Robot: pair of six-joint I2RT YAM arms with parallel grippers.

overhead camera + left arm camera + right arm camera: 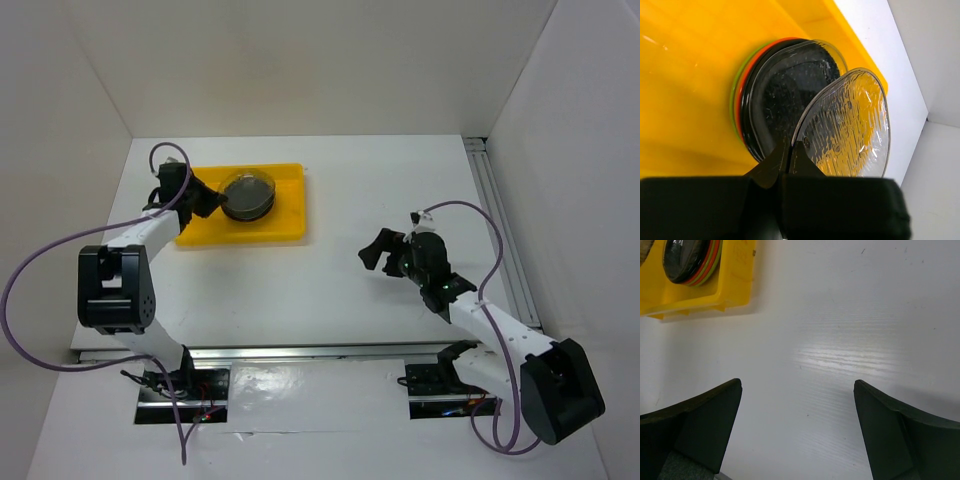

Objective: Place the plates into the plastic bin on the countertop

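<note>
Between the centre and the right edge of the countertop (pixel 350 180), right gripper (pixel 797 390) spread wide over the white surface, holding nothing, forearm low and angled inward. Farther back, left arm stretched along the left edge, left gripper (pixel 790 155) pinching the rim of a tilted, see-through grey oblong plate (pixel 850 130). Under it, stack of plates (pixel 248 195), black, orange and lime-green rims showing, lying in the yellow plastic bin (pixel 290 228) toward the far left corner.

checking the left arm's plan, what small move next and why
Probably lower the left gripper a little and open it: it pinches the rim of a see-through plate, tilted just over the stack already in the yellow bin.
</note>
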